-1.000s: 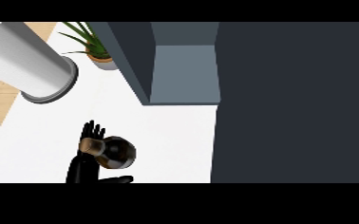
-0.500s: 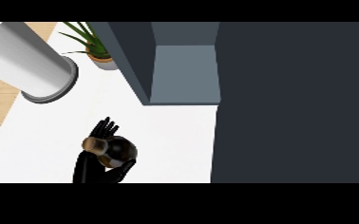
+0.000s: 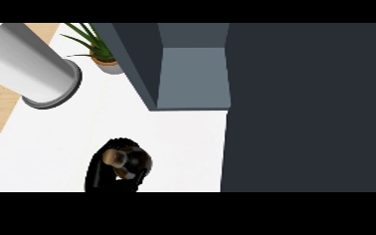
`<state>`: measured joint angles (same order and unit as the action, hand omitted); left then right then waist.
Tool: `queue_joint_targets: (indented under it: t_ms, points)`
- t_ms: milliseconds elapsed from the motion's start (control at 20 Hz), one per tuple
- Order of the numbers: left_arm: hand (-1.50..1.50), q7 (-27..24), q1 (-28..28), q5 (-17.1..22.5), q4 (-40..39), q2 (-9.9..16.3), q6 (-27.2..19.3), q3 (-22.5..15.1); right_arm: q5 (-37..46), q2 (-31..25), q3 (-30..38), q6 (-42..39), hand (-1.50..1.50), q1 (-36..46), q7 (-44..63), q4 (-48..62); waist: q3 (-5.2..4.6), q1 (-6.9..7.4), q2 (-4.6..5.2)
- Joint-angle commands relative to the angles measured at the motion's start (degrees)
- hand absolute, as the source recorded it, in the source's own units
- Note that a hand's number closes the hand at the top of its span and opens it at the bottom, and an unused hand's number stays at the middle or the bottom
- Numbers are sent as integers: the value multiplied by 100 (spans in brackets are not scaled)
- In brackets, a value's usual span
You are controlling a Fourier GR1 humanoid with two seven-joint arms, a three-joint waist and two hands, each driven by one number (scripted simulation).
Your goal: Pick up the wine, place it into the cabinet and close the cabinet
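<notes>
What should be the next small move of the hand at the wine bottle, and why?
Probably lift the wine bottle straight up from the white counter. The left hand already curls round the bottle, which stands low in the view, while the open cabinet lies farther up and to the right. Lifting first should clear the counter before carrying it there.

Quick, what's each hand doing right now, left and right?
Left hand: curled round the wine bottle, holding it.
Right hand: not in view.
</notes>
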<state>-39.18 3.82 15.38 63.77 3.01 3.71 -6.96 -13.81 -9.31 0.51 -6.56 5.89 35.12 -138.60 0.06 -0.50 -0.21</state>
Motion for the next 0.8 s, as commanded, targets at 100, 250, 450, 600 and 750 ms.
queue_joint_targets:
  t_ms: [100,250,450,600,750]
  points:
    - [150,-206,7,-503,-19,317,-290,22,-250,106,-65,51,-150,-140,232,-647,-6,32,9]
    - [150,73,69,-57,190,878,247,443,-246,145,-61,-35,-150,-482,137,-843,-4,26,1]
    - [150,9,40,-3,350,763,212,578,-91,303,-123,-101,-150,-455,-195,-512,-5,44,12]
    - [150,-98,-42,-396,674,519,-397,426,-564,34,279,-161,-150,-319,65,-677,-4,22,6]
    - [150,44,-93,-252,1057,645,-364,602,-455,98,105,-103,-150,-376,217,-782,-4,25,4]
